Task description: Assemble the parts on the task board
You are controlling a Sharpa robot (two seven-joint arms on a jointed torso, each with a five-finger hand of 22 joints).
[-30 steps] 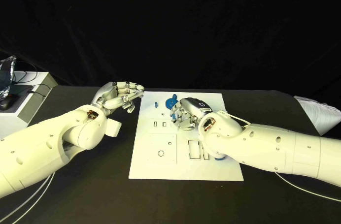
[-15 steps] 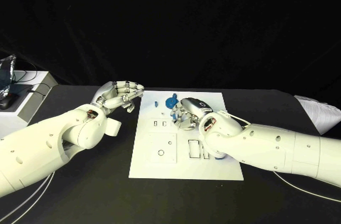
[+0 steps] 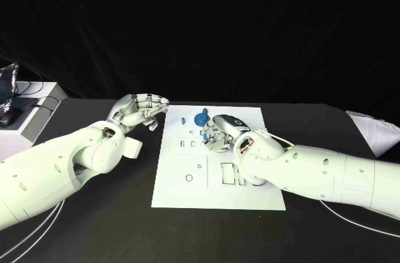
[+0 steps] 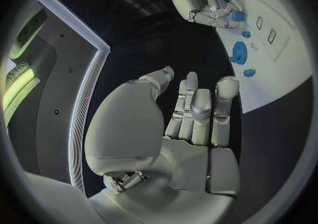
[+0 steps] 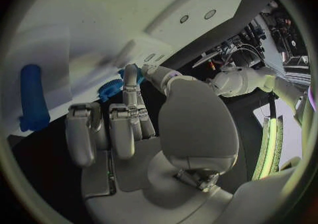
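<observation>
Our right hand sits low over the far middle of the task board, fingers curled downward. In the right wrist view those fingers bend in over the white surface with a small blue part just past their tips; we cannot tell whether the part is pinched or only touched. A blue cylindrical part lies on the board well off to one side of that hand. In the head view a round blue gear-like part lies on the board just beyond the right hand, near the far edge, and a smaller blue piece sits beside it toward the left.

Our left hand hovers over the black table just beside the board's far left corner, fingers curled in toward the palm with nothing in them. The left wrist view shows its fingers bent inward, empty, and the right hand working on the board beyond.
</observation>
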